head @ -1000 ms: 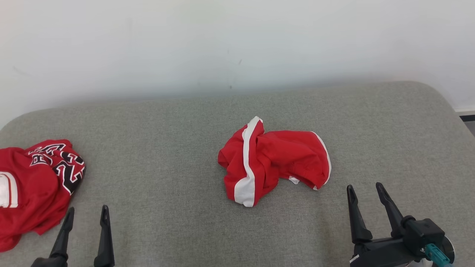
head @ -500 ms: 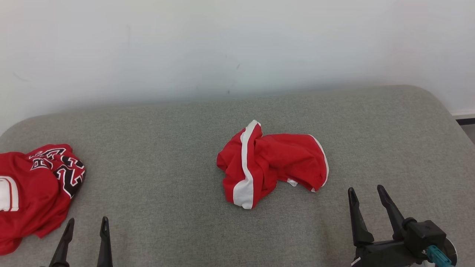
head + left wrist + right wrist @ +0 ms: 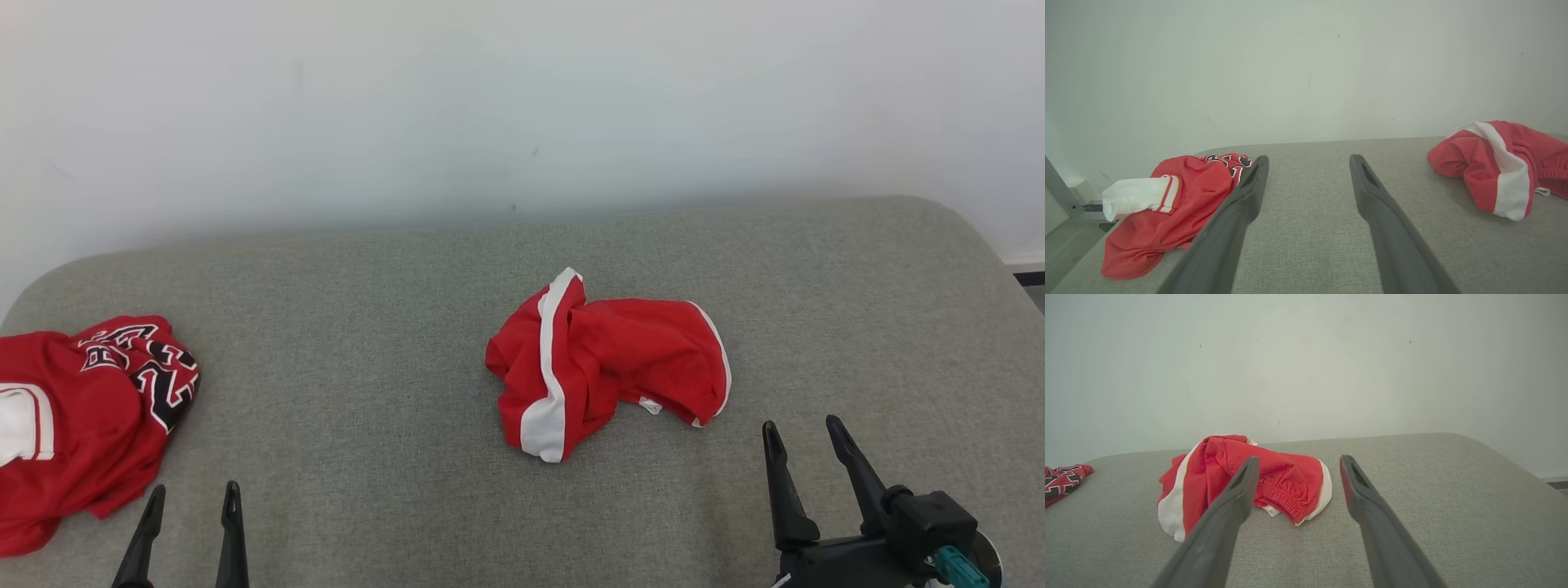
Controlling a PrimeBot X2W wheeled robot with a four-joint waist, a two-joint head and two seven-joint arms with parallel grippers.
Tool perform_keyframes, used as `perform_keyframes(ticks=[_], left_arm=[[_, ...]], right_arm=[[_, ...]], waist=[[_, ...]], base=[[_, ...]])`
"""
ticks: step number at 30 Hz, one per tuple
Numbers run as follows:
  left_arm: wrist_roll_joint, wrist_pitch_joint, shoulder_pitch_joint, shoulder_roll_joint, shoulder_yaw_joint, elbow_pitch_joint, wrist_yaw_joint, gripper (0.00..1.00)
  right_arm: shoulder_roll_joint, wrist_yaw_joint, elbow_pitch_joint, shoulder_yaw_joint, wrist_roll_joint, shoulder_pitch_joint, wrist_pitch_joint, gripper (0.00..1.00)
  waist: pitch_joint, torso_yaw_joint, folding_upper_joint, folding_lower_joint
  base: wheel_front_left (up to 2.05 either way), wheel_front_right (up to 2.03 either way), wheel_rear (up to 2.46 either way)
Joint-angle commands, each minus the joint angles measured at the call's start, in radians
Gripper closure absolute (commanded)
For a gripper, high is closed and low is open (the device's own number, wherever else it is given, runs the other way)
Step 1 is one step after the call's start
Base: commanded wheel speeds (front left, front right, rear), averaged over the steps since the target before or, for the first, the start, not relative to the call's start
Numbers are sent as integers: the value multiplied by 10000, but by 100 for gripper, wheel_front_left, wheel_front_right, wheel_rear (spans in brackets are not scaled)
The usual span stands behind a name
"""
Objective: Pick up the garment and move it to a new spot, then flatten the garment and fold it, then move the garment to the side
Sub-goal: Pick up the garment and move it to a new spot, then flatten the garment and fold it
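Head view, garment (image 3: pixel 608 367) amid cushion (image 3: pixel 367 327), left end effector (image 3: pixel 194 490) spread, right end effector (image 3: pixel 800 425) spread

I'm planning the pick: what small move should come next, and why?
Probably ease the right gripper forward and left toward the shorts: both it and the left gripper stand open and empty, the shorts lie crumpled and untouched, and the right gripper is nearer.
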State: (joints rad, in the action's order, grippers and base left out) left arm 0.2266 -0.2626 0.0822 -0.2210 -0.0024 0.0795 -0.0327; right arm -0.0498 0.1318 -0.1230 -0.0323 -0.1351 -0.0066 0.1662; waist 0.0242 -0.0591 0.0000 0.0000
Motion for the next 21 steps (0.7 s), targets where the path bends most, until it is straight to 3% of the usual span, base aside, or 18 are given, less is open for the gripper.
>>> perform_keyframes(ticks=[1,21], left_arm=[[-66,-33,138,26,40,19,1,0],[-103,-34,102,66,171,86,-27,0]], right_arm=[[-11,-22,-24,-13,-76,85,-11,0],[-11,-22,-126,-52,-171,53,70,0]], waist=[[6,13,0,0],[-27,14,0,0]], base=[[0,0,0],[0,0,0]])
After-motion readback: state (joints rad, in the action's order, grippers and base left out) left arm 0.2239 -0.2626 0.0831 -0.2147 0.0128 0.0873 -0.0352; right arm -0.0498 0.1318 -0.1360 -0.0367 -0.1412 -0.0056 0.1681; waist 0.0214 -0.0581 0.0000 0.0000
